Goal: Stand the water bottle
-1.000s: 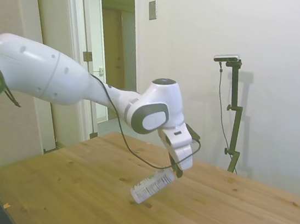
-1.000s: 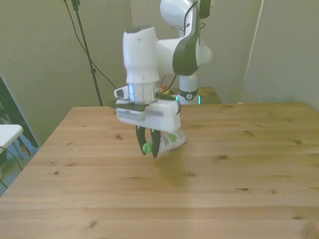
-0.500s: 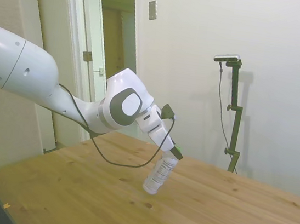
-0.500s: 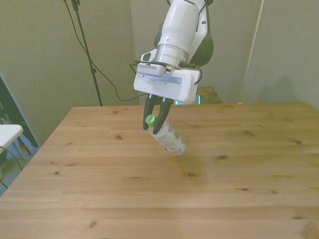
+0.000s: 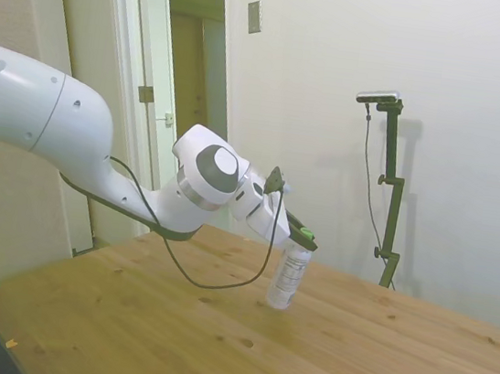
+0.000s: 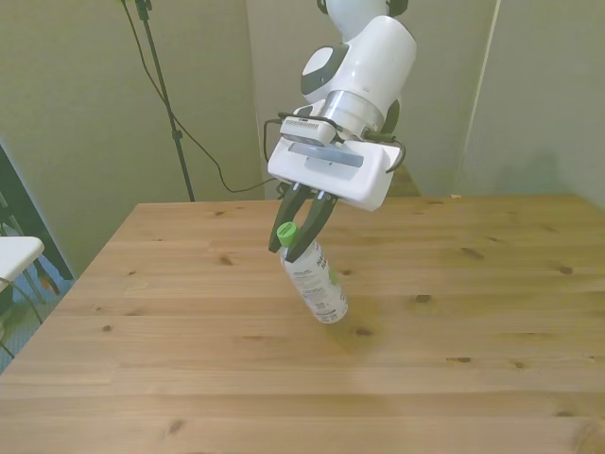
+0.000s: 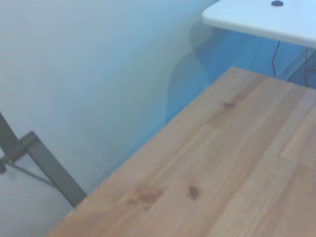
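The water bottle (image 6: pixel 315 280) is a small clear plastic bottle with a green cap and a white printed label. It hangs nearly upright, slightly tilted, with its base touching or just above the wooden table (image 6: pixel 473 359). My gripper (image 6: pixel 295 225) is shut on its neck just under the cap. From the side, the water bottle (image 5: pixel 289 275) stands near the table's middle with my gripper (image 5: pixel 305 239) holding its top. The wrist view shows table boards and wall; the bottle is out of it.
Bare boards of the wooden table (image 5: pixel 373 369) surround the bottle on all sides. A white table corner (image 6: pixel 14 255) stands off the front view's left edge. A doorway (image 5: pixel 186 77) lies behind the arm in the side view.
The arm has swung the bottle from a steep tilt to nearly upright and raised its neck; its base now meets the table. The grip on the neck is unchanged.
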You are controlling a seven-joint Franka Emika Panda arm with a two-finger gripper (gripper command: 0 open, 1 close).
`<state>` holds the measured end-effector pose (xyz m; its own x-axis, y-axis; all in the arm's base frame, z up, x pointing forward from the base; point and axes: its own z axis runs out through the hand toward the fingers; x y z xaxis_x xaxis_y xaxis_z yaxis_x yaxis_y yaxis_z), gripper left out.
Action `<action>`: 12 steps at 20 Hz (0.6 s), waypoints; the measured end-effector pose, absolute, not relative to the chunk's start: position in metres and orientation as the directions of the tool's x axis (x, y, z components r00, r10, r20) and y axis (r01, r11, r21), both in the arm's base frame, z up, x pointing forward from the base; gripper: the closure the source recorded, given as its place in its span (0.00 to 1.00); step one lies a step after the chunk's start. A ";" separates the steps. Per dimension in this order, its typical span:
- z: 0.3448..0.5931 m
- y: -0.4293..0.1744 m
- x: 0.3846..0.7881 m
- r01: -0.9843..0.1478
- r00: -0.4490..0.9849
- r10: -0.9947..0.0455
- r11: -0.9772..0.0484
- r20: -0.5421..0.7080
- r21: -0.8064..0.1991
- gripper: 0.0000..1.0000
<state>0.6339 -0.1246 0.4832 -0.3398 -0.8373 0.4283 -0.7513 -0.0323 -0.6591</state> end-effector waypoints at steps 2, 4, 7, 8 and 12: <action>0.487 -0.126 0.648 -0.730 -0.374 -0.816 -0.034 0.440 -0.682 1.00; 0.487 -0.124 0.663 -0.714 -0.408 -0.792 -0.032 0.454 -0.699 1.00; 0.486 -0.120 0.684 -0.696 -0.451 -0.765 -0.020 0.459 -0.718 1.00; 0.485 -0.119 0.690 -0.692 -0.462 -0.758 -0.015 0.460 -0.721 1.00; 0.472 -0.114 0.713 -0.680 -0.503 -0.734 0.012 0.456 -0.733 1.00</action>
<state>0.7132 -0.1138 0.4717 -0.5032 -0.7343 0.4557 -0.6804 0.0115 -0.7328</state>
